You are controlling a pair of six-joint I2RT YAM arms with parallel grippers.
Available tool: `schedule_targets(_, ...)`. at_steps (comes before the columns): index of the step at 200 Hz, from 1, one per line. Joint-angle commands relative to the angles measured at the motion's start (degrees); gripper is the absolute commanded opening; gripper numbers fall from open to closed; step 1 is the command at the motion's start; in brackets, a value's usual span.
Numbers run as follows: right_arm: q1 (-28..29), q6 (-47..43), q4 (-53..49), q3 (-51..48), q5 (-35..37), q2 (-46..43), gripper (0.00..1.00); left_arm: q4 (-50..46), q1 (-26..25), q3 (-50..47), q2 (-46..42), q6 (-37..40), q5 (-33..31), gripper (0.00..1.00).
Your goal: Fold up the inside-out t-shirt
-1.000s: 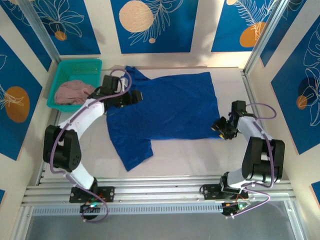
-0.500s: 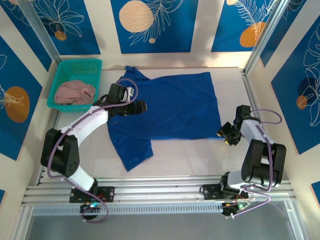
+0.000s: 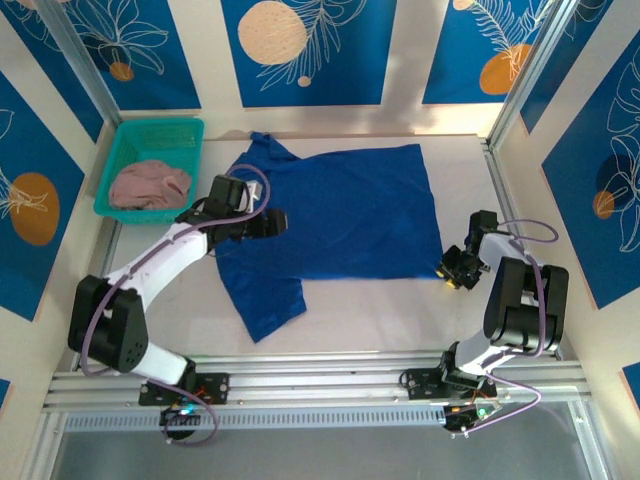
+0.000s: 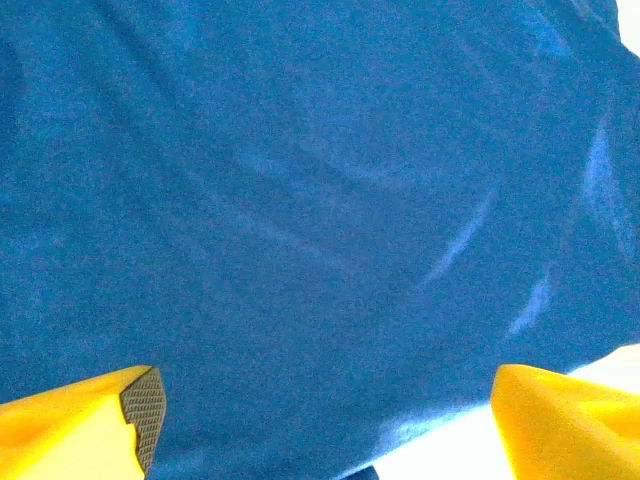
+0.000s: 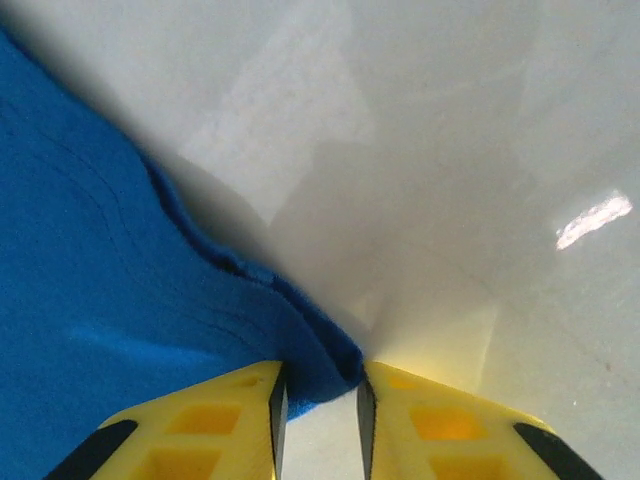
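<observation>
Barely started: the blue t-shirt lies spread, unfolded; right gripper pinches its hem corner toward the table's right edge, left gripper gapes empty.

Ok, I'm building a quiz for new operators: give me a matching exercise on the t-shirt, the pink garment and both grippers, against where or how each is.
1 t-shirt
2 pink garment
3 left gripper
4 right gripper

A in the green basket
B open above blue cloth
C spread on the table
D pinching the shirt's corner

Pairs: 1-C, 2-A, 3-B, 4-D
</observation>
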Motion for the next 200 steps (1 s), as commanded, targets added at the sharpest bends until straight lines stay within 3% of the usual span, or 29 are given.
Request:
schedule_targets(1, -0.37, -0.65, 0.92, 1.31, 1.1, 0.95, 0.23, -3.97, -0.98, -2.67, -3.07, 1.35, -1.11, 0.85)
schedule_targets(43, -0.36, -1.09, 1.15, 1.85, 0.87, 1.01, 0.18, -6.41, -2.62, -7.18, -6.26, 0.83, -1.99, 0.85)
schedule_targets(84, -0.51, -1.53, 1.25, 1.66, 0.43, -0.24, 0.06, -9.93, -4.4, -9.45, -8.44, 0.58, -2.96, 0.84)
schedule_targets(107, -0.5, -1.92, 1.67, 1.32, -0.73, -1.27, 0.0, -15.22, -6.57, -11.23, -10.2, -0.4, -5.35, 0.82)
schedule_targets(140, -0.46, -2.23, 2.62, 0.89, -1.92, -2.11, 0.0, -24.37, -11.73, -14.54, -13.3, -4.71, -8.27, 0.8)
schedule_targets(175, -0.48, -2.41, 3.03, 1.18, -2.84, -2.29, 0.0, -28.25, -17.48, -19.5, -14.63, -10.35, -6.39, 0.74)
schedule_targets(200, -0.55, -2.47, 3.41, 1.0, -3.46, -2.47, 0.0, -25.31, -20.11, -22.18, -13.63, -11.55, -1.37, 0.66)
